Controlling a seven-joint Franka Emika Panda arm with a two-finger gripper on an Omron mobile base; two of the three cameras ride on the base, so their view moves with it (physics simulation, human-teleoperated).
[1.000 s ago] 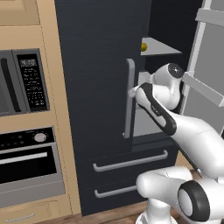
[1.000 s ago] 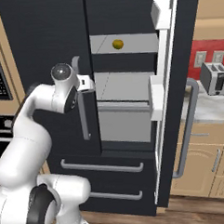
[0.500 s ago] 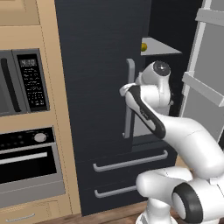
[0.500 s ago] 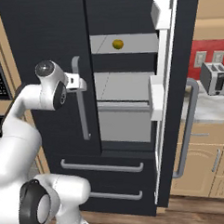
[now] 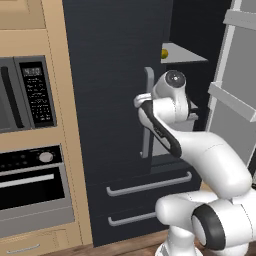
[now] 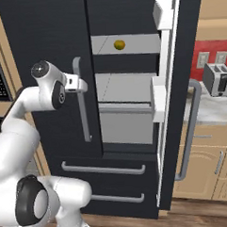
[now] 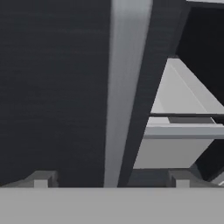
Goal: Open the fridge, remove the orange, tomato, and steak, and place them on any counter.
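The fridge (image 5: 110,75) is tall and dark; its right door (image 6: 174,107) hangs open and its left door (image 6: 50,38) is closed. The orange (image 6: 119,44) sits on an upper shelf inside, and the left base view catches the orange (image 5: 164,52) at the door's edge. My gripper (image 6: 79,83) is open at the left door's grey bar handle (image 6: 83,112). In the hand view the gripper (image 7: 111,179) has its fingertips (image 7: 41,179) wide apart on both sides of the handle (image 7: 124,87), with gaps on each side. The tomato and the steak are hidden.
To the fridge's left stand a microwave (image 5: 25,92) and a wall oven (image 5: 30,185). Two drawers (image 6: 104,170) run below the fridge doors. Right of the open door, a toaster (image 6: 217,79) stands on the marbled counter (image 6: 207,111) over beige cabinets.
The jaws have gone from shut to wide open. The arm has swung its elbow and turned the hand at the left door's handle. Both fridge doors stay as they were.
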